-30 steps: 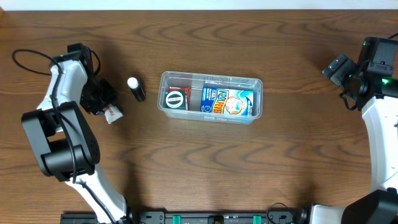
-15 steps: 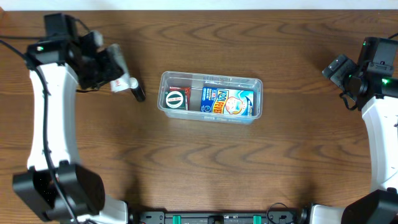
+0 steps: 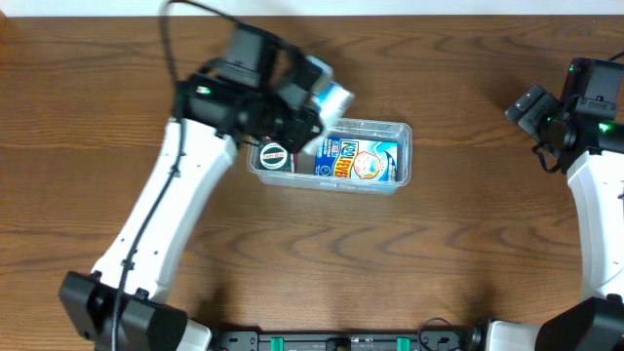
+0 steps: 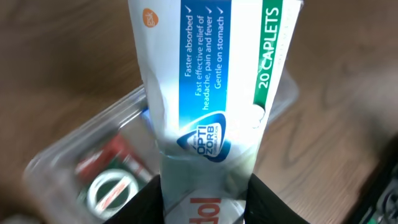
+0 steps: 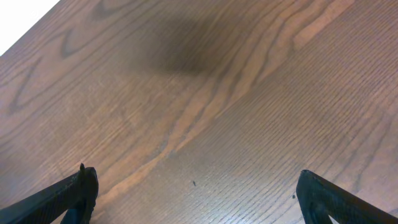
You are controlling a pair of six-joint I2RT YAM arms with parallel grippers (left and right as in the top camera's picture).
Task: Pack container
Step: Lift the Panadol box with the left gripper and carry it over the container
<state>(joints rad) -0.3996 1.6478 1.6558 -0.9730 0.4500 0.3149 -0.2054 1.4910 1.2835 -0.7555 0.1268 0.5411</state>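
Left gripper clamped on white-and-blue cardboard caplet box, held above clear plastic rectangular container at centre of brown wooden table. Inside container: blue-and-yellow packet, square green box with round white logo. Right gripper: fingers apart, empty, over bare wood far right, well apart from container.

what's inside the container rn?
A blue-and-orange packet, a square green box with a round white logo and something red beside it. The left tool, shut on a caplet box, hangs over one corner of the container, hiding it from overhead.
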